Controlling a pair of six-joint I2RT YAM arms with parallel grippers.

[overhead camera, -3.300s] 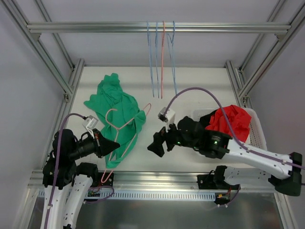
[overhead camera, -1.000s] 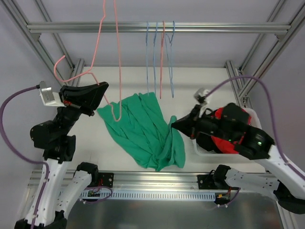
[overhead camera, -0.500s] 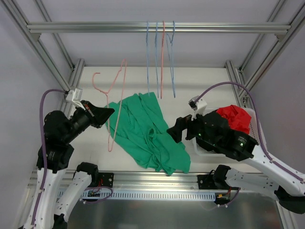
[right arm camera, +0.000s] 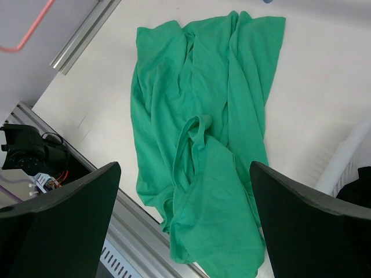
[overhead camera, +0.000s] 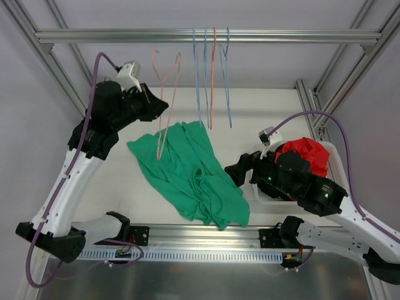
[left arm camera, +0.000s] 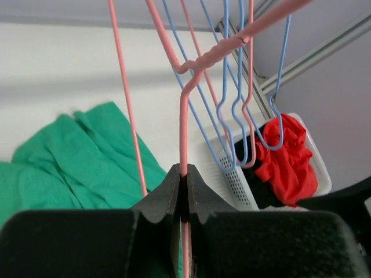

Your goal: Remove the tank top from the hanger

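Tank top [overhead camera: 190,178] lies loose on the worktop [overhead camera: 262,112], near centre, clear of the pink hanger [left arm camera: 183,133]; left pincer [left arm camera: 184,172] clamps the hanger's wire, raised far-left; right pincer [right arm camera: 184,174] hovers spread wide above the cloth; removal looks done; next, probably hook the hanger onto the rail [overhead camera: 125,35].

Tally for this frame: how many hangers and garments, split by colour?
Blue hangers: 3
Pink rail hanger: 1
Pink held hanger, in left gripper: 1
Green tank top: 1
Red garment: 1
Black garment: 1
Total: 8
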